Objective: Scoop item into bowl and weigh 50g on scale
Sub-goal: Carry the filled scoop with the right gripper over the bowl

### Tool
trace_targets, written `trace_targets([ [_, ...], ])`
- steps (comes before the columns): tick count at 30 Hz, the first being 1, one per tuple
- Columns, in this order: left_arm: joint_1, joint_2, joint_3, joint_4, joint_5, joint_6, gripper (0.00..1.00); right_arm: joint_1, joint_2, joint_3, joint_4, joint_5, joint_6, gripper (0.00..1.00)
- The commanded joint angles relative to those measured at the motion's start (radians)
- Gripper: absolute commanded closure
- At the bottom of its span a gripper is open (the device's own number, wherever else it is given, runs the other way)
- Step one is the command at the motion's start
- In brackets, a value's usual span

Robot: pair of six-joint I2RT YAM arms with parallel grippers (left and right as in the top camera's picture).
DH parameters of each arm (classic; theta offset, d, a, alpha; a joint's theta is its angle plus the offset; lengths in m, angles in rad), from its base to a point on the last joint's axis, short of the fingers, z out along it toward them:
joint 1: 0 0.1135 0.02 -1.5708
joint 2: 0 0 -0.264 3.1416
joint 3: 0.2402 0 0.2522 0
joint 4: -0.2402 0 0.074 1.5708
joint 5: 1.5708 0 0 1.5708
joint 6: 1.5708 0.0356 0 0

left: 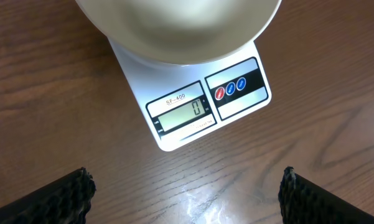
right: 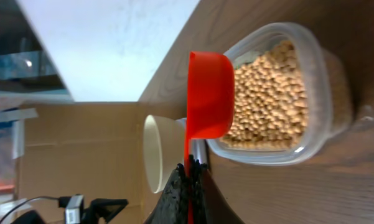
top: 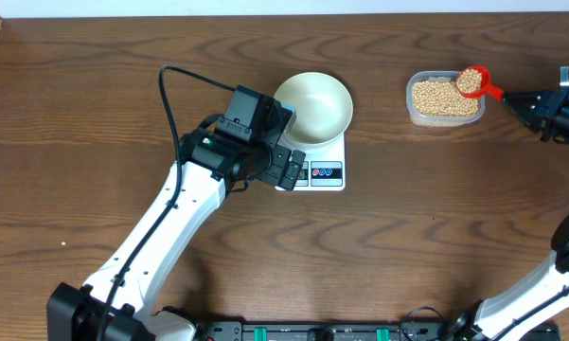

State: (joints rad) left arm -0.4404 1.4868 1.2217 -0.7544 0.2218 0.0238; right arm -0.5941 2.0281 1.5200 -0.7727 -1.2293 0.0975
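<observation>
So here's what we see. The white bowl [top: 314, 106] sits on the kitchen scale [top: 327, 173], mid-counter [top: 76, 114]. The left end effector [top: 286, 169] hangs right over the scale's near-left corner and blocks most of the LCD from overhead, so only the button panel and the LCD's right end show there. The left wrist cam fills that in: the LCD [left: 182, 115] reads 0, with the red and blue buttons [left: 230, 88] beside it. That end effector's fingers [left: 56, 199] are spread wide at the frame's bottom corners, gripping nothing. In that view the bowl is cut off at the top.

The soybeans [top: 443, 97] are well off to the right in a clear plastic tub [top: 412, 104]. A red scoop [top: 473, 81] heaped with more of them sits over the tub's far right corner. The right end effector [top: 530, 102] is clamped on the scoop's handle, and the frame edge clips it in the overhead view.

The right wrist cam shows that grip up close, but it sees the scoop side-on, so we can't see what's in it. Beyond the scoop we just catch the bowl edge-on. The background there is blurry and we can't make much of it.
</observation>
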Motion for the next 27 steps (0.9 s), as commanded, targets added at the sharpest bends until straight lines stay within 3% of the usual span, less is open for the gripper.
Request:
trace_targets([
  [1,0.002,0.01,-0.01,0.0,-0.013,0.002,0.04,0.02,0.008,-0.002,-0.001,-0.096,-0.01,0.99],
  [14,0.002,0.01,-0.01,0.0,-0.013,0.002,0.04,0.15,0.007,-0.002,0.009,-0.192,-0.029,0.99],
  [27,0.002,0.01,-0.01,0.0,-0.013,0.002,0.04,0.397,0.008,-0.002,0.064,-0.191,-0.047,0.99],
])
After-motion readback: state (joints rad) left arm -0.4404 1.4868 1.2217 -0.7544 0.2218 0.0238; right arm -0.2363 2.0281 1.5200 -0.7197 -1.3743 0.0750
